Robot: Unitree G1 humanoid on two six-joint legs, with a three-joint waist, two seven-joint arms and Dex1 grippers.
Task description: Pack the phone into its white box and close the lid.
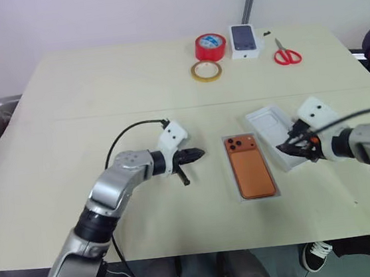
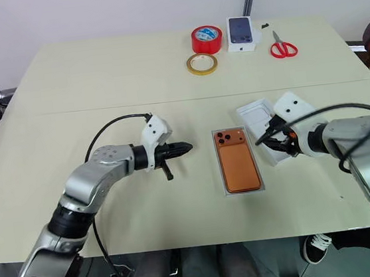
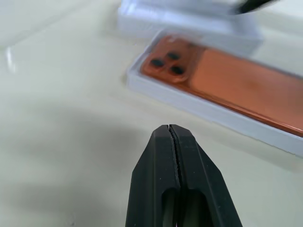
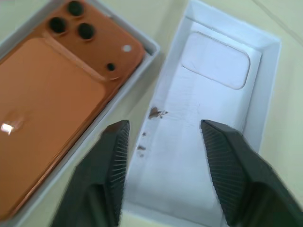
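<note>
Tape (image 1: 210, 46), scissors (image 1: 287, 54), small box (image 1: 245, 40) lie far across table (image 1: 70, 125).

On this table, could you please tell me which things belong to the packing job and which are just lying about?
For the job:
phone, lying in the white box
lid, inside up, beside the box

Lying about:
red tape roll
tan tape ring
red scissors
small white box

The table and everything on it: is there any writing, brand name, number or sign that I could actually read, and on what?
No text can be read.
Red tape roll: pale blue label on top, too small to read.
Small white box: a dark phone picture, no legible words.
Phone in the white box: bare orange back, three lenses, no legible mark.
Lid: plain white inside.
</note>
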